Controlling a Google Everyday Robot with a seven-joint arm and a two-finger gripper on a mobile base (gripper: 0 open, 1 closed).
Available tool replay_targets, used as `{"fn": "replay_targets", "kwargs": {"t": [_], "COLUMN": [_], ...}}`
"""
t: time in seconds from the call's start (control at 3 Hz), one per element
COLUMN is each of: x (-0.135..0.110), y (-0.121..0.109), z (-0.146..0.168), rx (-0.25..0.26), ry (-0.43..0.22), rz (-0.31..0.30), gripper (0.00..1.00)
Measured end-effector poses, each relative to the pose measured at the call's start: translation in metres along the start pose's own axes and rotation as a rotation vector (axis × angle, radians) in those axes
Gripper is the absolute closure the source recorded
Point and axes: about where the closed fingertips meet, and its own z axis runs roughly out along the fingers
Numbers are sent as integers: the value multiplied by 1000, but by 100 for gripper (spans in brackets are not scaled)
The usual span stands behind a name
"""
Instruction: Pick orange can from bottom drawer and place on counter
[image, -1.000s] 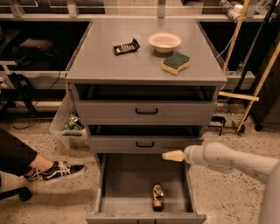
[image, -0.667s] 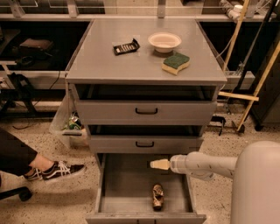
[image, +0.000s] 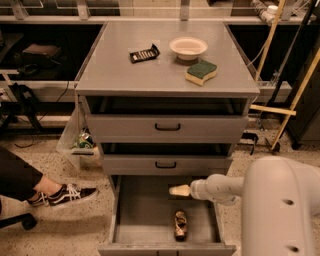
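The orange can lies on its side on the floor of the open bottom drawer, right of centre and near the front. My gripper hangs over the drawer, reaching in from the right, a little above and behind the can. The counter is the grey cabinet top above the three drawers.
On the counter are a black packet, a white bowl and a green-and-yellow sponge. The two upper drawers are slightly open. A person's foot in a sneaker is on the floor at left. Wooden poles lean at right.
My arm has moved left and forward over the open bottom drawer, bringing the gripper closer to the can. The can has not moved.
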Motion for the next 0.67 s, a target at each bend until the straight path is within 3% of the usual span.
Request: {"fn": "replay_targets", "kwargs": {"t": [0.33, 0.67], "x": [46, 45], "y": [-64, -63], "z": [66, 66], "rx": [42, 42], "ry": [58, 58], "rz": [122, 122], "gripper": [0, 0]}}
